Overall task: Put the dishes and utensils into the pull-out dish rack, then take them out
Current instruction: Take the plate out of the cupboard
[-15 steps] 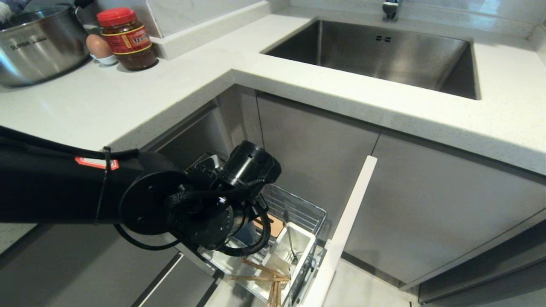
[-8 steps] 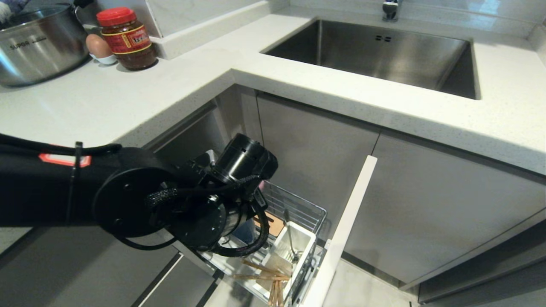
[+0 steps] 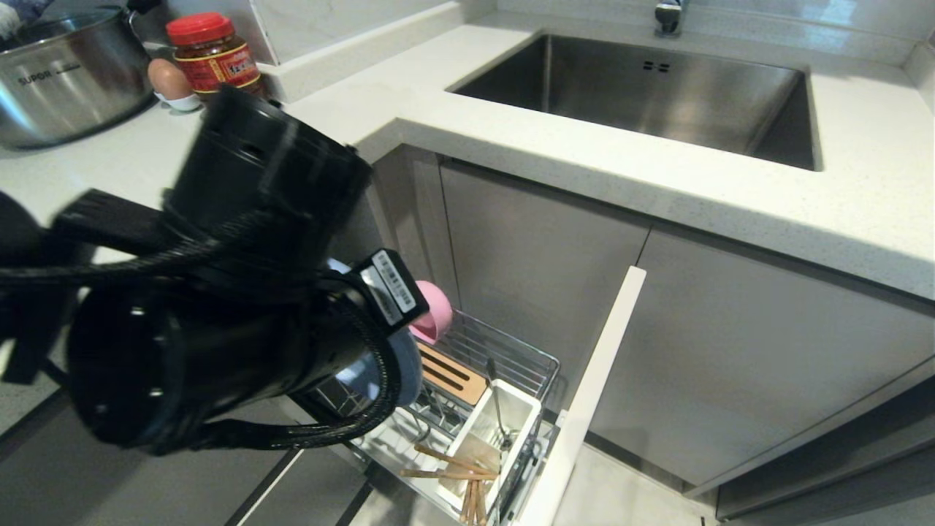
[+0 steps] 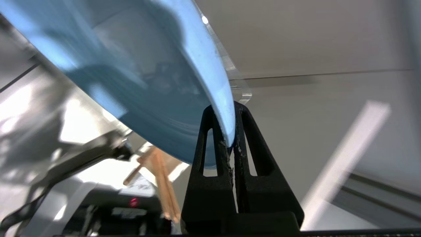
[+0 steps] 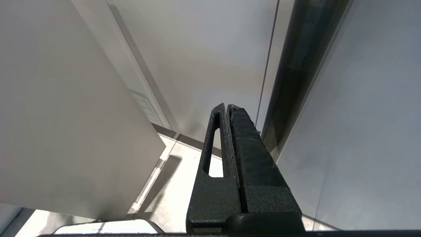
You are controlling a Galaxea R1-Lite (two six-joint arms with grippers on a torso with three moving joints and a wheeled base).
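Note:
My left gripper (image 4: 224, 110) is shut on the rim of the light-blue plate (image 4: 141, 75), which hangs tilted above the pull-out dish rack (image 3: 515, 356). In the head view the left arm (image 3: 219, 292) hides the fingers, and only an edge of the plate (image 3: 400, 369) shows under it. The pink bowl (image 3: 432, 313) shows at the rack's back end. Wooden chopsticks (image 3: 456, 471) and a slim metal utensil (image 3: 497, 416) lie at the white cutlery cup (image 3: 515, 409). My right gripper (image 5: 227, 106) is shut, empty and parked beside cabinet panels.
The drawer's white front panel (image 3: 588, 394) stands open to the right of the rack. On the counter sit a steel pot (image 3: 66, 73), a red-lidded jar (image 3: 212, 51) and an egg (image 3: 166, 79). The steel sink (image 3: 643, 95) is at the back right.
My left arm has risen out of the rack toward the camera with the blue plate in its grip. This uncovers the pink bowl and the wooden strip.

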